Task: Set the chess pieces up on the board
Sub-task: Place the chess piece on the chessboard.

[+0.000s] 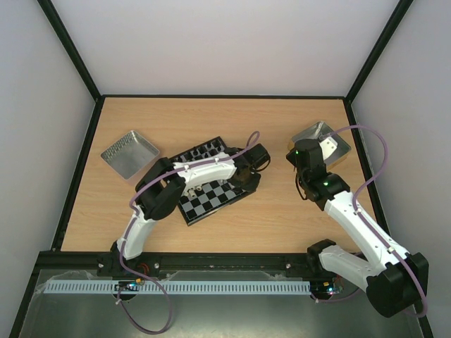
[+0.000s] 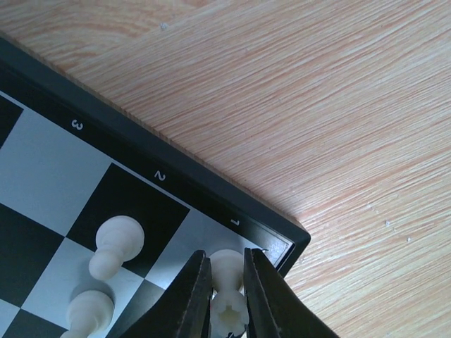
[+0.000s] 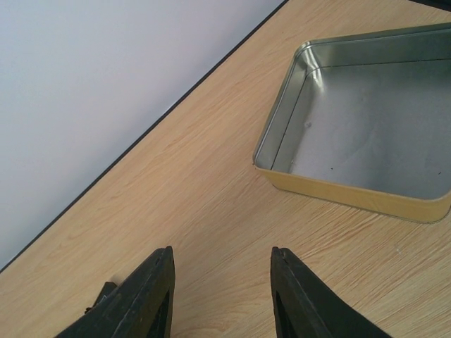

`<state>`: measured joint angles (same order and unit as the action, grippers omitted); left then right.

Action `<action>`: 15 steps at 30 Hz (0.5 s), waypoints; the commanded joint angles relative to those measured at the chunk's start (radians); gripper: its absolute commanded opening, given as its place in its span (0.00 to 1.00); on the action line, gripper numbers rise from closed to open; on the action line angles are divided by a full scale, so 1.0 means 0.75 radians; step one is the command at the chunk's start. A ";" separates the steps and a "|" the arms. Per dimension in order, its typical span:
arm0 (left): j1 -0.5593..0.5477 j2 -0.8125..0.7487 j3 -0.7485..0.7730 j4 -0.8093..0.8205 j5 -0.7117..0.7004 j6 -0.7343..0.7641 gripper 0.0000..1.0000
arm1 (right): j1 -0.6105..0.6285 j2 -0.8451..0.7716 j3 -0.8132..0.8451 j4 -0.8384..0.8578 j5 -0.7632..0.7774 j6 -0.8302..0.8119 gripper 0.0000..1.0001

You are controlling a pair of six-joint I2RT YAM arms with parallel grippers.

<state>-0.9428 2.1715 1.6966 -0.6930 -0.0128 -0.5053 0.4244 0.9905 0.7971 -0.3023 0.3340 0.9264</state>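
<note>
Cream rook (image 2: pixel 229 282), notched crown and waisted stem: you have it pinched between the left gripper (image 2: pixel 227 256) fingers, on the board (image 2: pixel 176 184) corner square by the "1". Cream pawns (image 2: pixel 116 245) stand beside it. The right gripper (image 3: pixel 222 296) is parted and holds nothing, near the tray (image 3: pixel 352 196).

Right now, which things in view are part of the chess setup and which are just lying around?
In the job: board; cream piece gripped by the left gripper at the corner square; cream pawns beside it; more pieces along the far edge.
Lying about: silver tray; gold tray, near the open right gripper.
</note>
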 commanded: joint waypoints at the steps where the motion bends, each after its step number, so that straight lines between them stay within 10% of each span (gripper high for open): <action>1: 0.005 0.062 0.000 -0.039 -0.049 -0.012 0.15 | -0.003 0.001 -0.019 0.007 0.013 0.007 0.37; 15: -0.001 0.039 -0.040 -0.029 -0.032 0.006 0.19 | -0.003 0.007 -0.022 0.015 -0.012 0.011 0.38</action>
<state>-0.9424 2.1788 1.6966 -0.6830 -0.0525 -0.5056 0.4244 0.9905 0.7898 -0.3019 0.3134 0.9268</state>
